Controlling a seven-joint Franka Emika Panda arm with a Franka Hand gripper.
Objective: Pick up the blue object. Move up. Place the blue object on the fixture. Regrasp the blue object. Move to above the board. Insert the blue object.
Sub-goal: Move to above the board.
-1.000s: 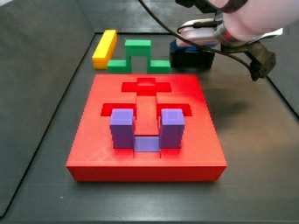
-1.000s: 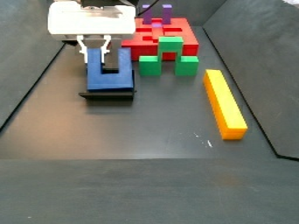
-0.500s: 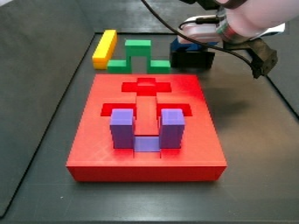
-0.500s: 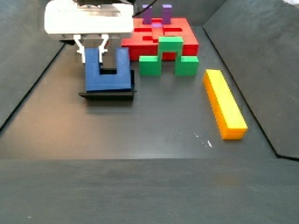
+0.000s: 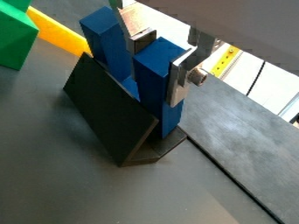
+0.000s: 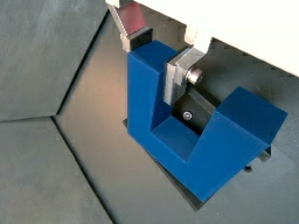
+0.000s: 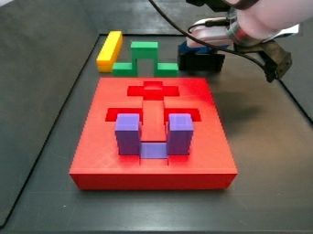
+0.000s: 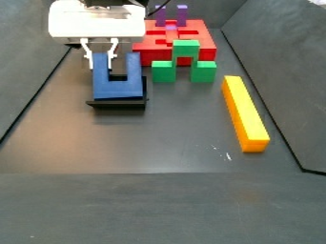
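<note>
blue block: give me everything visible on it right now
The blue object is a dark blue, matte, plastic-looking U: two square prongs joined by a base. It sits prongs-up on the black fixture, leaning against the fixture's sloped face. The gripper straddles one prong, a silver finger flat on each side; the other prong is free. In a side view it sits beside the green block, apart from it.

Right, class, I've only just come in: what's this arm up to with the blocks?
The arm's pincer is down at the blue block, which sits on the black fixture away from the red board. In both wrist views its silver fingers straddle one prong of the block. A lilac block already sits in the board; the green block and yellow bar lie untouched.
</note>
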